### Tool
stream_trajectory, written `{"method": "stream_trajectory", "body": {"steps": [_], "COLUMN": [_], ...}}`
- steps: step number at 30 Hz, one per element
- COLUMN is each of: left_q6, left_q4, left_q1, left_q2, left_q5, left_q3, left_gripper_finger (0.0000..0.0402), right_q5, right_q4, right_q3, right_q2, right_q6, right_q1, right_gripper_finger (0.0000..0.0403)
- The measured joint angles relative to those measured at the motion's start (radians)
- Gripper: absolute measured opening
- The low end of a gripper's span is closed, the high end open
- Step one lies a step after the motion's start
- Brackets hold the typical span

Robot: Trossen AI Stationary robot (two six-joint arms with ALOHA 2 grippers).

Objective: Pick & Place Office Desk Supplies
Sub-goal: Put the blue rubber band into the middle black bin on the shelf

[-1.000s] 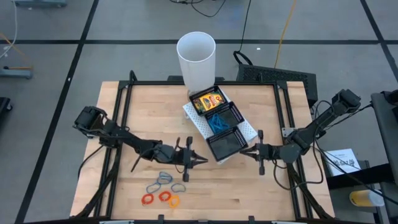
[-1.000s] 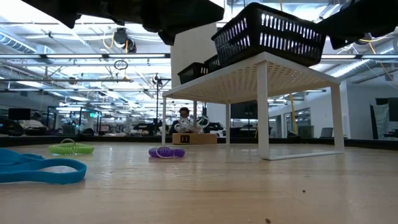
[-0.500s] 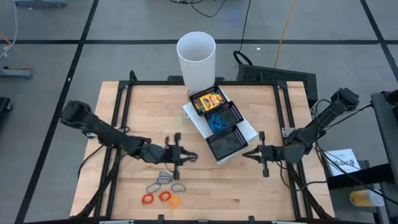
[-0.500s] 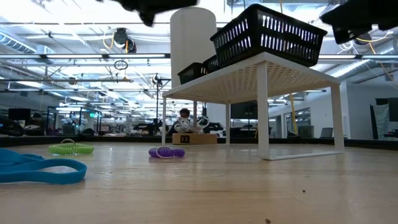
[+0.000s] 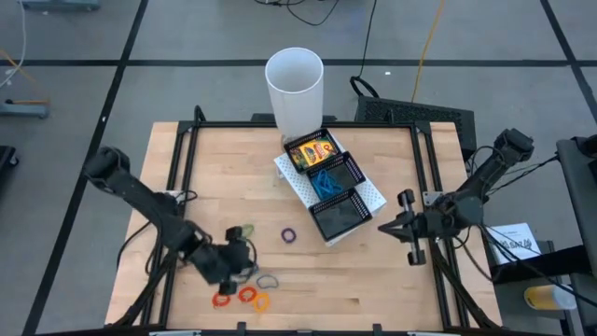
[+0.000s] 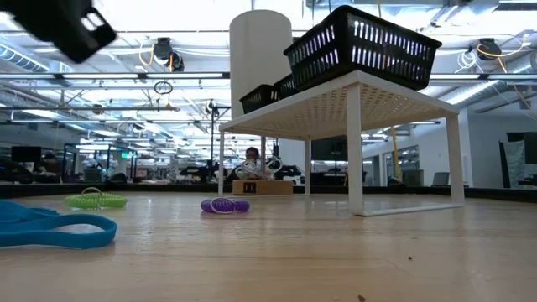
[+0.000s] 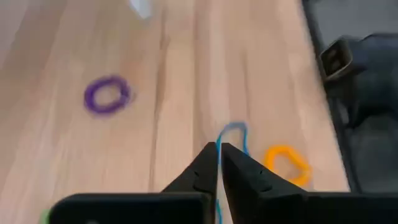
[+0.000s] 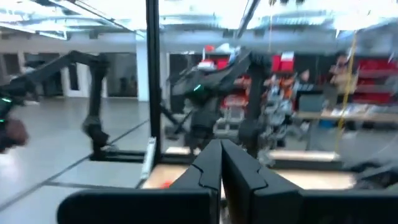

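Hovering close to the tabletop's (image 5: 373,280) front edge, the left pincer (image 5: 244,261) has its fingers drawn almost together, a thin slit between them, and it grips nothing. In the left wrist view (image 7: 217,147) a blue loop (image 7: 231,132) lies flat on the wood just past the tips and shows through the slit. An orange loop (image 7: 286,163) lies just beside the blue one, on the side of the tabletop's front edge. Two more reddish-orange loops (image 5: 221,299) lie near them, between the pincer and that front edge, so there is little bare wood on that side.

Farther from the pincer, toward the middle of the tabletop, a green loop (image 5: 244,230) and a purple loop (image 5: 289,235) lie apart from each other. Open wood lies all round them, and the stretch out to the left rail is bare.

Beyond the purple loop stands a white riser shelf (image 5: 375,198) carrying the black mesh tray (image 5: 359,217). Its compartment farthest from the pincer holds a yellow crayon box (image 5: 312,151), and the middle one holds blue loops (image 5: 326,182). The tall white cup (image 5: 295,89) stands behind the tray at the tabletop's far edge.

The right pincer (image 5: 384,224) is closed tight and hangs just beside the shelf's right corner, well apart from every loop. A wide strip of bare wood runs between it and the front edge.
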Motion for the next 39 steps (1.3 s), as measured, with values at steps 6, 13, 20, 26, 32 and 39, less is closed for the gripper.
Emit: {"method": "stream_trajectory", "body": {"steps": [6,13,20,26,32,39], "left_q6": [-0.236,-0.376,-0.207,-0.161,-0.152,-0.135], "left_q4": [-0.167,-0.25,-0.245,-0.242,-0.237,-0.237], "left_q1": [-0.079,-0.08,-0.069,-0.04,-0.018,-0.012], "left_q2": [0.121,0.272,0.362,0.387,0.386,0.386], "left_q5": [-0.013,0.139,0.056,0.046,0.111,0.128], "left_q3": [0.112,0.113,0.113,0.113,0.113,0.113], "left_gripper_finger": [0.0019,0.0118,0.0195,0.0195,0.0154,0.0078], "right_q5": [0.005,0.053,0.132,0.132,0.132,0.132], "right_q4": [0.02,0.058,0.057,0.038,0.015,-0.011], "right_q3": [0.0,0.0,0.0,0.0,0.0,-0.001], "right_q2": [-0.002,-0.001,0.007,0.015,0.016,0.016], "right_q6": [-0.149,-0.243,-0.248,-0.241,-0.234,-0.233], "right_q1": [-0.027,-0.066,-0.087,-0.086,-0.086,-0.086], "right_gripper_finger": [0.0007,0.008,0.0119,0.0116,0.0105,0.0102]}}
